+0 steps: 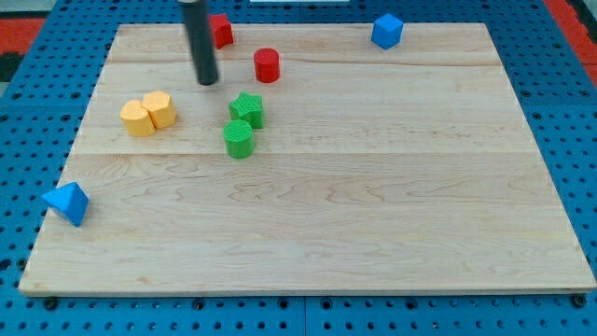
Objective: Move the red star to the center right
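Tool first: the dark rod comes down from the upper left of the frame, and my tip [206,82] rests on the bench [373,215] — it has no jaws, so it grasps nothing and can only push. Right now it touches no block.

Largest to smallest, the wooden bench fills nearly the whole frame, with open board across its middle, right and bottom. At its left edge, well above the lower-left corner, sits the blue pyramid-like block [66,202]. Two yellow blocks [149,114], touching each other, lie at the left, below and left of my tip. The green star [247,108] and the green cylinder [239,138] sit close together just left of centre, below and right of my tip. A blue block [387,30] rests at the top edge, right of centre. The red cylinder [267,64] stands up and right of my tip, nearby.

The red star [220,30] is at the top edge in the upper left, partly hidden behind the rod, so its shape is hard to confirm.

Risks, as I judge them: the star sits at the bench's top edge, so a push from below could send it off the board. A push toward the centre right passes near the red cylinder — a careless line would drag it along or deflect the star.
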